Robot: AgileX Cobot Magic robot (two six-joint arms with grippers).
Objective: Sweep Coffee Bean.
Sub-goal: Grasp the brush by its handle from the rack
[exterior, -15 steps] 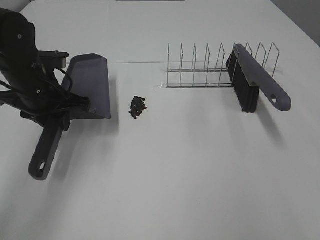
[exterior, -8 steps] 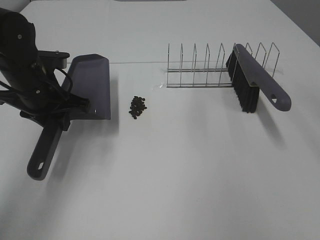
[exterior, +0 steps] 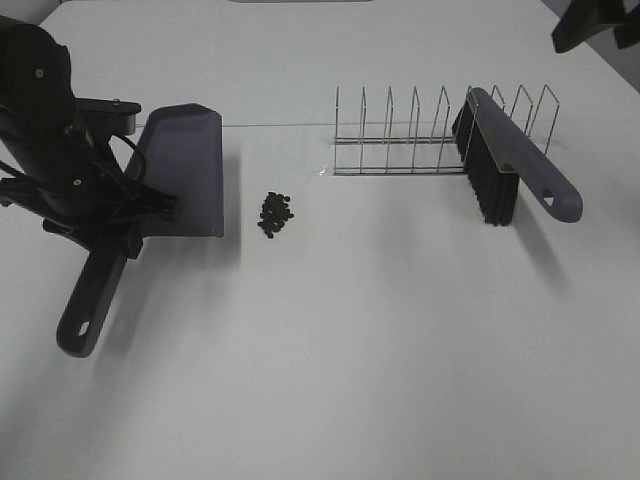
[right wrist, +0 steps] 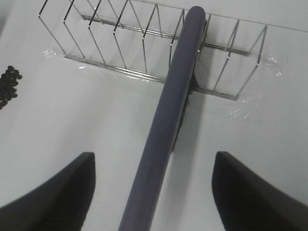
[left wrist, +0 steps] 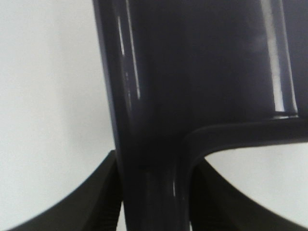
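1. Exterior high view: the white table [exterior: 360, 360] fills the picture, and everything else stands or lies mostly on its far half.
2. The black left arm [exterior: 45, 130] stands at the left edge, bent down over the dustpan.
3. The grey-purple dustpan [exterior: 188, 165] lies on the left side of the table. Its wide scoop points to the far side and its long handle runs toward the near left corner.
4. The left gripper [left wrist: 154, 192] is closed tight on the dustpan where the handle meets the scoop. The left wrist view shows a dark finger [left wrist: 91, 202] pressed to each side of that neck.
5. A wire rack [exterior: 400, 135] with upright dividers stands right of centre.
6. The brush [exterior: 520, 165] rests in one of the rack's right-hand slots, tilted. Its black bristles are on its left side and its grey-purple handle sticks out toward the near right.
7. The right gripper [right wrist: 154, 156] hangs above the brush with its jaws wide apart and nothing in them. In the right wrist view the brush handle runs between the two fingers [right wrist: 72, 187] and touches neither.
8. The coffee bean [exterior: 276, 213] cluster lies on the bare table just right of the dustpan's long edge, apart from it. It is between the dustpan and the rack's near left corner.
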